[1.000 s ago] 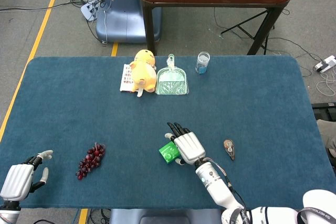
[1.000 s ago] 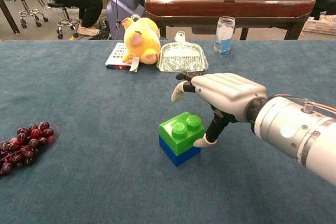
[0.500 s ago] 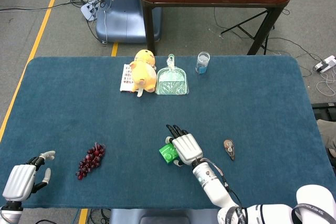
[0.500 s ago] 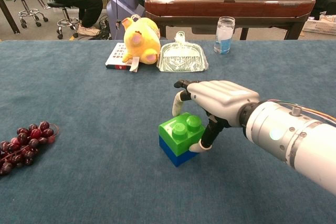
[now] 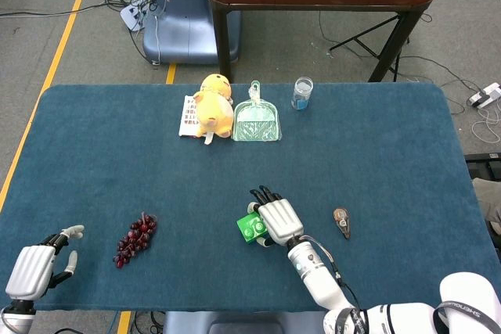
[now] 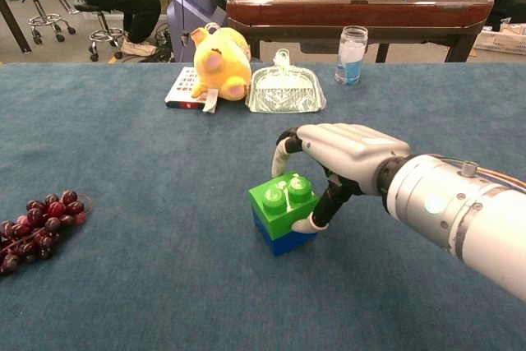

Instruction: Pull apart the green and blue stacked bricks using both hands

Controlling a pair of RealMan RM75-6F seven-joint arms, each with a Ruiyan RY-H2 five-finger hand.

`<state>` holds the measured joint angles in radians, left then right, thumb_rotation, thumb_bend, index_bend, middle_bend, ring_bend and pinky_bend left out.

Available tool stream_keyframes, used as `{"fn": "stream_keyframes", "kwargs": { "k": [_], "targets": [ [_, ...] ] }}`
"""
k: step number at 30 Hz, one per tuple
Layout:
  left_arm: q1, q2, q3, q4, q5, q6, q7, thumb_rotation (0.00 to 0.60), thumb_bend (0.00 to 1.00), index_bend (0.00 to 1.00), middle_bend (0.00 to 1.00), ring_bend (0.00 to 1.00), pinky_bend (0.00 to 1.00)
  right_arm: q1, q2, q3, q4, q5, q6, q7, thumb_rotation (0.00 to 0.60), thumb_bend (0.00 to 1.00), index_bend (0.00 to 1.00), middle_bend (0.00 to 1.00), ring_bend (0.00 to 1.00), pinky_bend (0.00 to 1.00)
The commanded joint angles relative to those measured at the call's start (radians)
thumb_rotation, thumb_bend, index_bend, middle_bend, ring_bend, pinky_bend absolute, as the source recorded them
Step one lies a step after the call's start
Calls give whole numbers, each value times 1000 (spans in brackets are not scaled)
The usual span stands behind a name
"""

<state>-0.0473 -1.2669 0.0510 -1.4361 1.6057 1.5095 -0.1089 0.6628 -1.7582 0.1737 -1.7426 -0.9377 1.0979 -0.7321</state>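
Fingers (image 6: 283, 147) of my right hand (image 6: 349, 154) clasp green brick (image 6: 279, 196) atop blue brick (image 6: 283, 237) | left hand (image 5: 31, 267) apart, fingers spread, holding nothing

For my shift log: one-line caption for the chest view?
Right hand closes on the green brick stacked on the blue brick; grapes lie left.

The head view looks steeply down from above the robot's near edge, taking in the whole blue table (image 5: 102, 138) and the floor beyond. The chest view sits low and close, facing obliquely down across the tabletop (image 6: 123, 285) toward the far wooden table (image 6: 353, 2). Both views share the right hand (image 5: 279, 220) on the stacked bricks (image 6: 283, 213), the grapes (image 5: 135, 238) and the yellow plush toy (image 6: 220, 59).
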Motion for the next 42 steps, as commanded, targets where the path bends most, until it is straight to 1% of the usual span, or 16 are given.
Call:
{"fn": "stream_keyframes", "kwargs": {
  "k": [1,2,5,7,8,10,15,17,20,23,26,31,34,38,42],
  "targets": [
    [-7,13,-4,-32,-8,-12,-23,600,552,307,349,415,654,-8,26,10,-29,-18,23,27,600,249,605,123,0,193],
    [-11,21,-8,-51,-12,-17,-31,600,534,307,349,423,661,-11,41,16,-45,-23,32,37,600,249,606,124,0,193],
    [-25,39,-21,-94,-14,-24,-33,600,334,307,387,508,713,-16,78,27,-85,-30,50,50,600,249,607,125,0,193],
    [-39,56,-31,-133,-16,-35,-24,600,266,308,449,555,735,-19,104,35,-111,-33,61,58,600,249,607,125,0,193],
    [-49,68,-38,-157,-18,-44,-19,600,250,308,477,573,745,-22,119,40,-126,-35,70,64,600,249,607,126,0,193],
    [-67,87,-49,-197,-22,-62,-11,600,244,309,533,605,769,-27,142,48,-149,-39,83,74,600,249,607,127,0,193],
    [-128,140,-93,-315,-41,-121,14,600,243,312,616,657,814,-47,214,75,-216,-45,119,118,600,249,607,130,0,193],
    [-155,151,-116,-360,-50,-141,33,600,243,322,670,688,849,-55,243,84,-240,-46,131,133,600,249,607,132,0,193],
    [-195,156,-148,-430,-69,-175,54,600,244,339,773,762,942,-63,282,96,-274,-45,143,152,600,249,607,137,0,193],
    [-234,149,-176,-495,-96,-215,50,600,244,351,820,814,987,-66,317,105,-304,-34,147,159,600,249,607,142,0,193],
    [-284,144,-208,-574,-134,-273,5,600,243,363,875,857,1000,-64,361,120,-348,-19,157,149,600,249,607,143,0,193],
    [-356,109,-256,-649,-188,-332,12,600,243,364,984,944,1000,-60,402,151,-413,1,192,144,600,226,607,144,0,193],
    [-400,85,-277,-685,-228,-376,10,600,239,340,1000,995,1000,-54,412,167,-450,21,214,140,600,225,607,144,0,193],
    [-451,46,-303,-718,-305,-412,40,600,214,305,1000,1000,1000,-41,405,182,-483,53,235,143,600,225,609,144,0,193],
    [-490,-8,-311,-731,-368,-423,83,600,181,272,1000,1000,1000,-18,394,191,-499,85,238,143,600,226,610,144,0,193]
  ]
}}
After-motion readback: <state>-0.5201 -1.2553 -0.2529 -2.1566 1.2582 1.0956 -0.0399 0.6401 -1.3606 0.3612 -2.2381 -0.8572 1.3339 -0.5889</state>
